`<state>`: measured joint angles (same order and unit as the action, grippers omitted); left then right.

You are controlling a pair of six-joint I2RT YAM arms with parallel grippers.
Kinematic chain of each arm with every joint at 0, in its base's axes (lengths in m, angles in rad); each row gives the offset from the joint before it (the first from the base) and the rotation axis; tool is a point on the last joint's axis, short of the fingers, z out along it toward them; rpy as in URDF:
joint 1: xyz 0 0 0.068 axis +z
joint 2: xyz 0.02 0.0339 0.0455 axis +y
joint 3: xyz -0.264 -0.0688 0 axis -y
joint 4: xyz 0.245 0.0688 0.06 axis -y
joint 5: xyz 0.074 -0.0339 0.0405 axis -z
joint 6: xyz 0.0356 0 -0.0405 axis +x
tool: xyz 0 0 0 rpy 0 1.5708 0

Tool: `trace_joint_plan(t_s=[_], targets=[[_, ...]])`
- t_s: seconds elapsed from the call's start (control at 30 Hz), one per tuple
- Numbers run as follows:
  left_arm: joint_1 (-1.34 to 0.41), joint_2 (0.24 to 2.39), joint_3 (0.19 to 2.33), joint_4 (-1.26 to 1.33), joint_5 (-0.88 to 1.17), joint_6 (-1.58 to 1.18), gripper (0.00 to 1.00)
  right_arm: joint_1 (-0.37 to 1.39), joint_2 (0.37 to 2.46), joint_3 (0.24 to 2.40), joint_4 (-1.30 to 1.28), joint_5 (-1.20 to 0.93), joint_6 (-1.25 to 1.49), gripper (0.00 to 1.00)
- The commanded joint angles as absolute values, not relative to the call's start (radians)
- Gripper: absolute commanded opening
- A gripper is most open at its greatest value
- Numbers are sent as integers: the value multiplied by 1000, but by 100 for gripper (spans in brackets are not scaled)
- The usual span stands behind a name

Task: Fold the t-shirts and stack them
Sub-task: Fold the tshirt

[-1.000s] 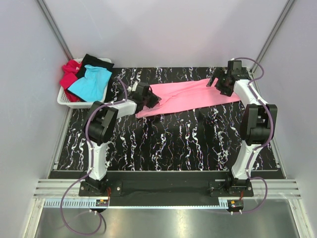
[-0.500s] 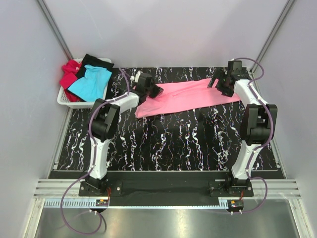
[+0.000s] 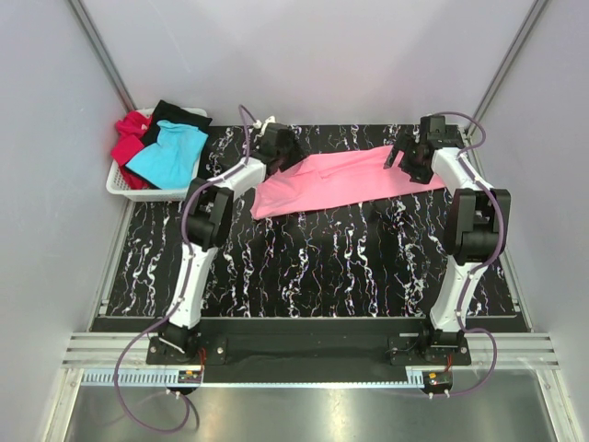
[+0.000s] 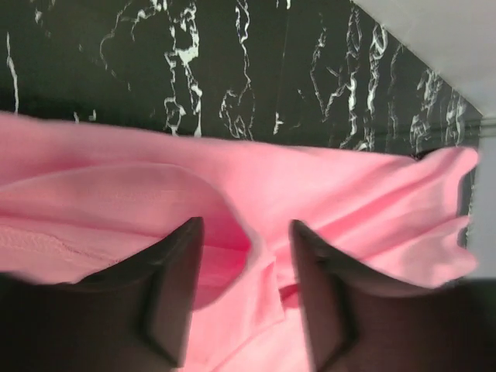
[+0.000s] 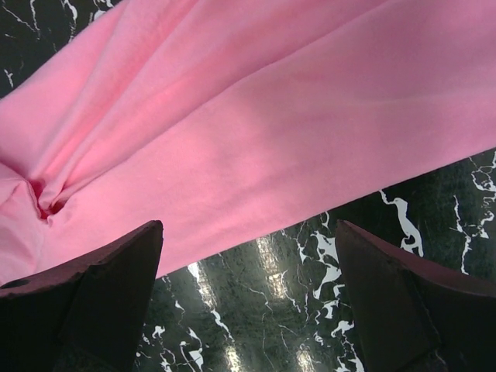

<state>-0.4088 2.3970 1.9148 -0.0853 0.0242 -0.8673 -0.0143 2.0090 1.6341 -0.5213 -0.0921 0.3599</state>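
Observation:
A pink t-shirt [image 3: 340,180] lies folded into a long band across the far half of the table. My left gripper [image 3: 283,155] is at its far left end. In the left wrist view the left gripper [image 4: 246,225] is open, and a raised fold of the pink t-shirt [image 4: 349,201] runs loosely between its jaws. My right gripper [image 3: 408,158] hangs at the band's right end. It is open over bare table beside the edge of the pink t-shirt [image 5: 271,116], as the right wrist view of the gripper [image 5: 248,229] shows. The turquoise [image 3: 167,152], red [image 3: 129,138] and black [image 3: 179,112] t-shirts are piled in the basket.
The white plastic basket [image 3: 120,184] stands at the table's far left corner, on the black marbled mat [image 3: 304,267]. Grey walls close in the left, right and far sides.
My left gripper has moved toward the far edge along the shirt's left end, and its jaws have parted. The right arm has hardly moved.

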Motion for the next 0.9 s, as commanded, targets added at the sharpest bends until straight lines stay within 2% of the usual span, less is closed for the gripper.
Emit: trace_joint_plan(t_s=[0.0, 0.03, 0.13, 0.17, 0.27, 0.47, 0.63, 0.87], targets=[[-400, 2431, 2076, -142, 44, -706, 72, -18, 2034, 1687, -538, -109, 351, 100], [-399, 2431, 2101, -208, 46, -684, 91, -18, 2037, 1690, -538, -113, 351, 100], [-393, 2321, 2039, -255, 3, -618, 95, -18, 2033, 1692, -546, -107, 345, 100], [-390, 2221, 1992, -252, -29, -615, 97, -18, 2033, 1690, -546, -104, 342, 100], [-388, 2044, 1740, -221, -57, -681, 97, -18, 2031, 1687, -546, -109, 345, 100], [-394, 1954, 1510, -158, -34, -876, 96, -18, 2043, 1674, -546, -112, 359, 100], [-394, 2058, 1543, -144, -11, -928, 89, -25, 2075, 1698, -546, -74, 350, 100], [-413, 2132, 1563, -221, -101, -1044, 92, -37, 2198, 1828, -552, -63, 273, 100]])
